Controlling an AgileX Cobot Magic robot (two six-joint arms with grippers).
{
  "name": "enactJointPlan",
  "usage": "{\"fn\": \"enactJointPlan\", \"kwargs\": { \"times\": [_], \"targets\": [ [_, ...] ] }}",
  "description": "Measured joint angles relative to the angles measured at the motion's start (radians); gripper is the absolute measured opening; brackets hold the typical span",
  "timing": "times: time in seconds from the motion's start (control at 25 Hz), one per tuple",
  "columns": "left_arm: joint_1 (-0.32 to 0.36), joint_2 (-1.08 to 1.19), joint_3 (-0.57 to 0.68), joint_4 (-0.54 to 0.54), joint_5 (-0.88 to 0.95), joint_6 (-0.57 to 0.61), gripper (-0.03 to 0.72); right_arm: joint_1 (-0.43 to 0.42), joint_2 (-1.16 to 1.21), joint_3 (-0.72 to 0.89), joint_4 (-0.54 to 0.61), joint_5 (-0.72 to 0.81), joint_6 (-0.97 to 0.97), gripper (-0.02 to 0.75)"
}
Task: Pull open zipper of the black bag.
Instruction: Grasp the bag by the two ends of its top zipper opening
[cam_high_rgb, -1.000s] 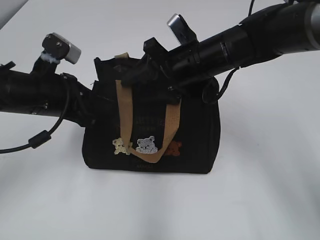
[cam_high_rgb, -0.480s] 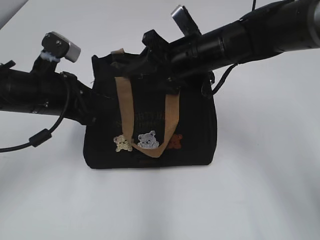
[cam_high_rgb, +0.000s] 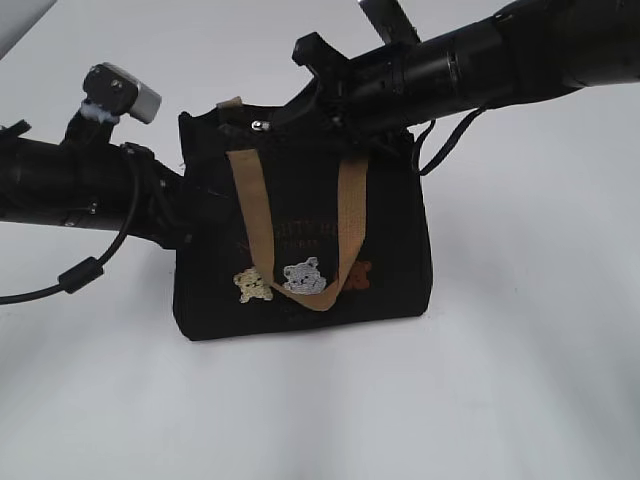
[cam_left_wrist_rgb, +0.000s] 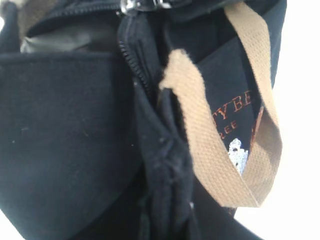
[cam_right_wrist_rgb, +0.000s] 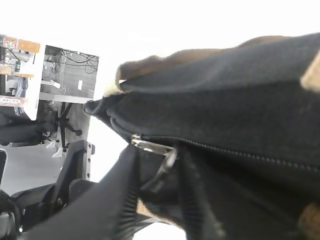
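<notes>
1. The bag (cam_high_rgb: 305, 245) stands upright on a white table (cam_high_rgb: 520, 380).
2. The left gripper (cam_high_rgb: 190, 215) is clamped on the bag's end fabric.
3. The right gripper (cam_right_wrist_rgb: 157, 172) straddles the zipper (cam_right_wrist_rgb: 152, 148) pull; whether it grips cannot be told.

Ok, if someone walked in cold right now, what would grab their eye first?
The black bag standing mid-table, with its tan handle looping down over three bear patches. Next, the two dark arms meeting at its top: the right end effector has its fingers either side of the silver zipper pull, while the left arm presses in at the bag's left end.
</notes>
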Motion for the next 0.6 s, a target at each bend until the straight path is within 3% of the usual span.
{"fn": "enactJointPlan", "kwargs": {
  "times": [0.12,0.2,0.4,0.6],
  "targets": [
    [0.0,0.0,0.0,0.0,0.001,0.0,0.064,0.0,0.0,0.0,0.0,0.0,-0.016,0.05],
    [0.0,0.0,0.0,0.0,0.003,0.0,0.064,-0.002,-0.003,0.0,0.0,0.011,-0.022,-0.001],
    [0.0,0.0,0.0,0.003,0.009,0.0,0.064,-0.037,-0.061,0.0,-0.099,0.069,-0.015,-0.001],
    [0.0,-0.002,0.0,0.004,0.014,0.0,0.064,-0.164,-0.15,0.0,-0.359,0.138,0.118,-0.001]
  ]
}}
